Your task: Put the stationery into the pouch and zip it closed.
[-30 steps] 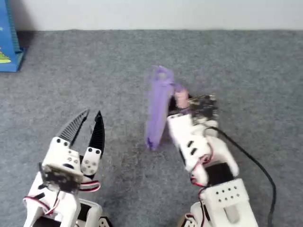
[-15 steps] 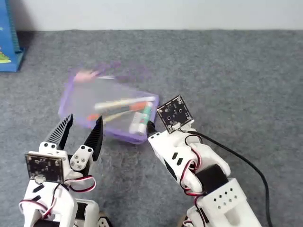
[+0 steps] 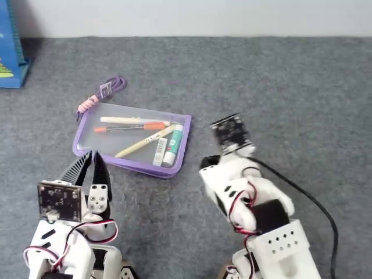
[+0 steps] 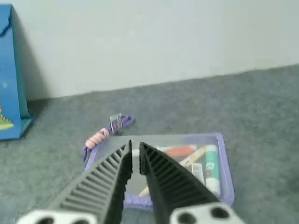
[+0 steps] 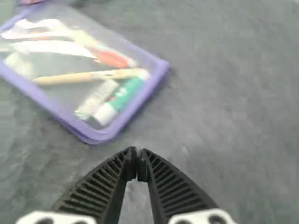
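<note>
A clear pouch with a purple rim (image 3: 139, 168) lies flat on the grey mat, left of the middle. Inside it are a green glue stick (image 3: 173, 145), a pencil (image 3: 142, 144) and an orange pen (image 3: 131, 128). Its purple cord with a pink coil (image 3: 102, 93) trails off the far left corner. My left gripper (image 3: 93, 156) is shut and empty, just short of the pouch's near edge; the left wrist view has its tips (image 4: 133, 147) in front of the pouch (image 4: 223, 158). My right gripper (image 5: 137, 151) is shut on nothing, a little way from the pouch's near right corner (image 5: 135, 102).
A blue box (image 3: 9, 46) stands at the far left by the white wall. The right arm (image 3: 238, 186) and its black cable (image 3: 314, 203) take up the near right. Open grey mat lies to the right of and beyond the pouch.
The right gripper held the pouch upright a second ago; the pouch now lies flat to the left, released, and that arm drew back. The left gripper went from open to shut.
</note>
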You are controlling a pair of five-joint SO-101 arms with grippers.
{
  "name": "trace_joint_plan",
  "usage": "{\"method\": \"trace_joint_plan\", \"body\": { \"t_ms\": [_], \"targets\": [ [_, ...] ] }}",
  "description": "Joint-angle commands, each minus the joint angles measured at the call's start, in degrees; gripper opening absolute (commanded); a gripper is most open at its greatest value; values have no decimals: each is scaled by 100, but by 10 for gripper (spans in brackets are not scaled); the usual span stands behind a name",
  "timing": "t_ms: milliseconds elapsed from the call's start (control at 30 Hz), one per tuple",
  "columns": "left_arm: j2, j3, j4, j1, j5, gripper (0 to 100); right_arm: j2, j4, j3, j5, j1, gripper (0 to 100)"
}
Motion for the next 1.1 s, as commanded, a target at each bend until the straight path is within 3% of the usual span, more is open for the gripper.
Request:
{"method": "trace_joint_plan", "body": {
  "t_ms": [0,233,567,767,933,1067],
  "targets": [
    [-88,-180,167,-18,-18,12,-101,374,-334,-220,479,8],
    [-88,936,-299,-343,-695,13,-101,919,-237,-237,971,8],
    [-88,1965,-308,-659,-730,14,-215,224,888,-255,1007,8],
    [-88,2782,-703,-651,-730,14,-2009,-180,2092,-255,1262,8],
    [-88,3143,-923,-633,-703,14,-3987,453,2804,-255,1288,8],
    [-88,3327,-923,-651,-703,13,-3934,532,3024,-246,1560,8]
  ]
}}
